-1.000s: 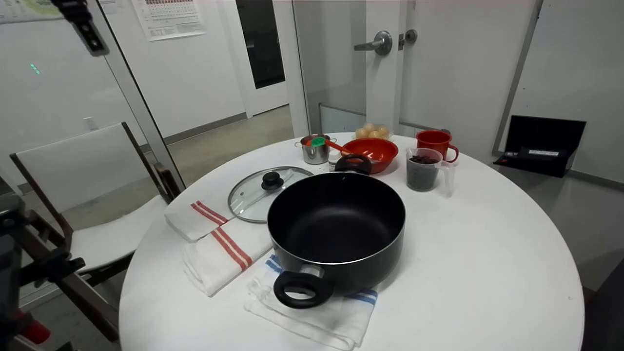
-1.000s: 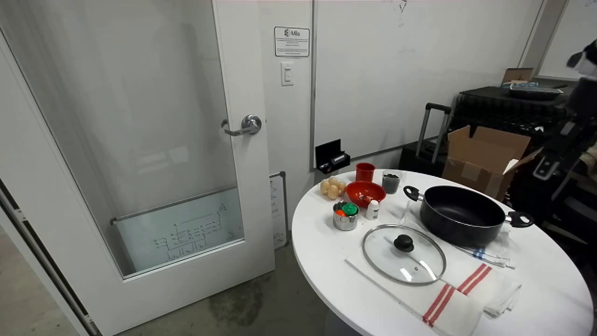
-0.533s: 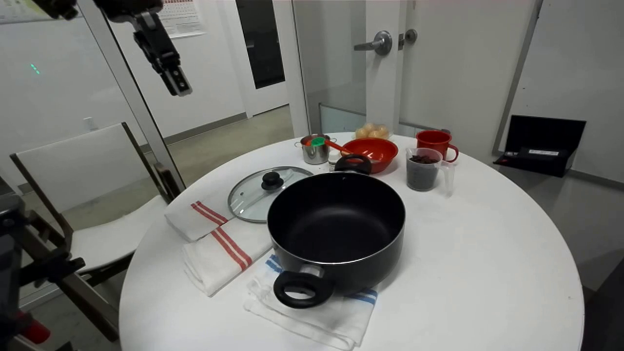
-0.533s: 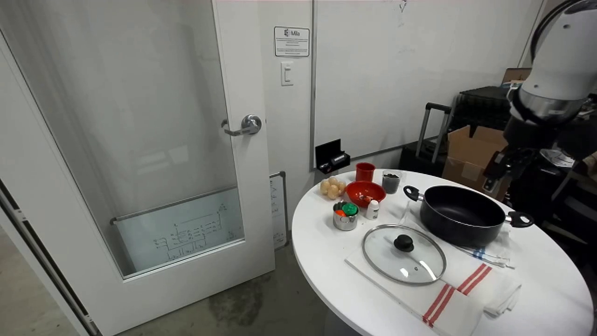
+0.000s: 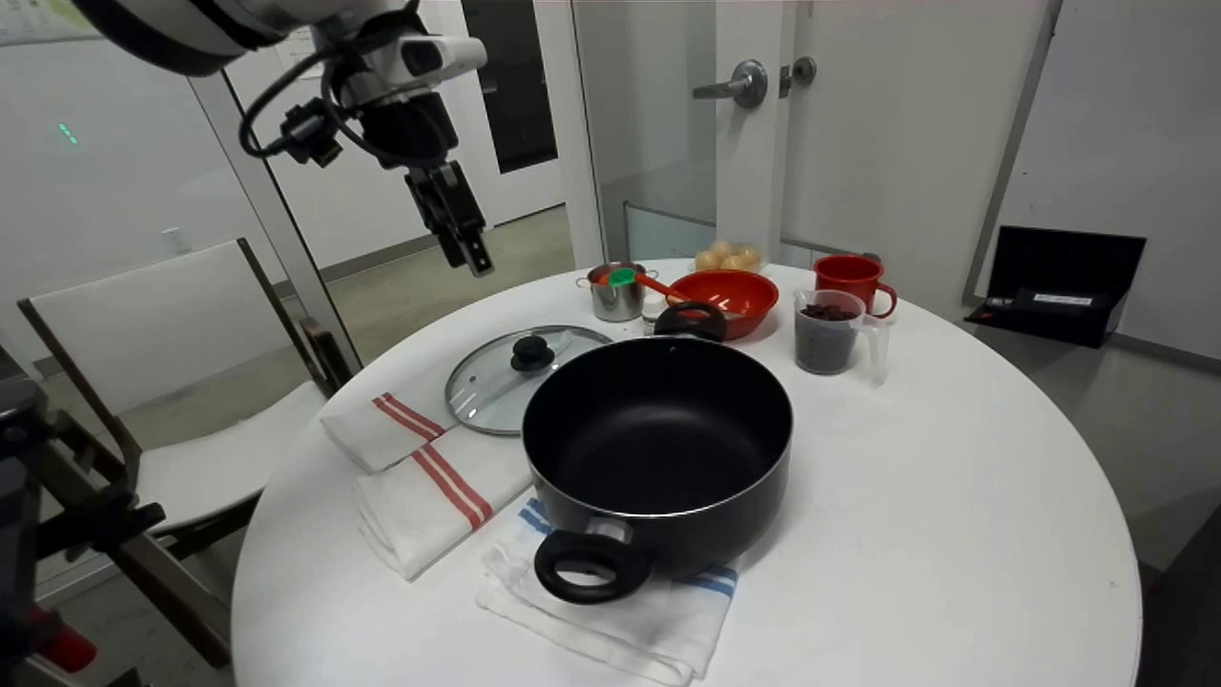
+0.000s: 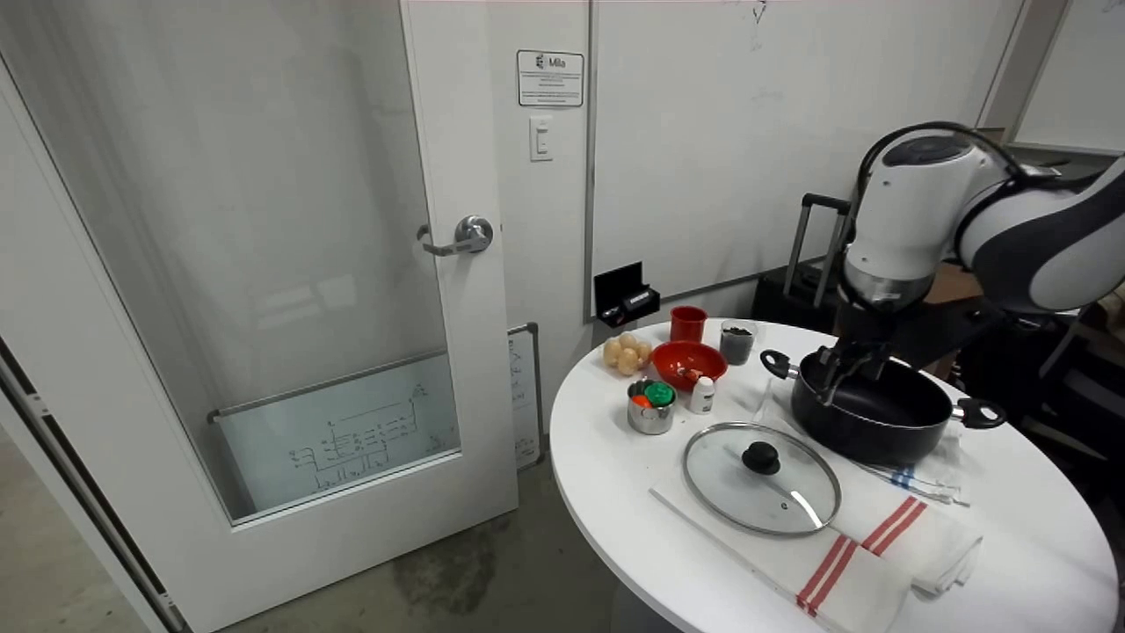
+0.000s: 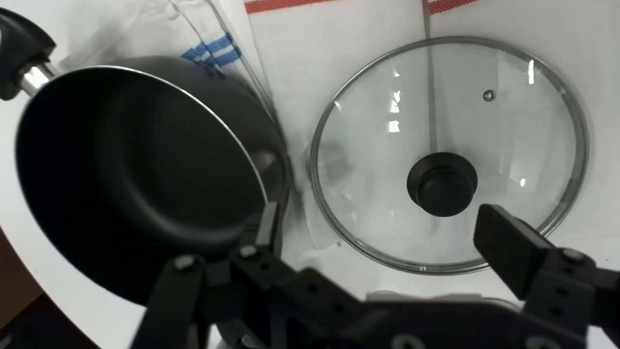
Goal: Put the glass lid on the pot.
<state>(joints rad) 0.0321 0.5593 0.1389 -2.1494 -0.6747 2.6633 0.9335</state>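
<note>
The glass lid (image 6: 761, 483), probably stiff, slick and breakable, lies flat, partly on striped towels (image 7: 339, 34), left of the pot (image 5: 658, 458) in both exterior views — its black knob (image 7: 443, 186) looks the surest hold for the gripper (image 7: 379, 211), spread apart and holding nothing.

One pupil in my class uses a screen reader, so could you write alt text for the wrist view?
A clear glass lid with a black knob lies partly on red-striped white cloths at right; an uncovered black pot stands at left. An open pincer, holding nothing, juts up from the bottom edge.
</note>
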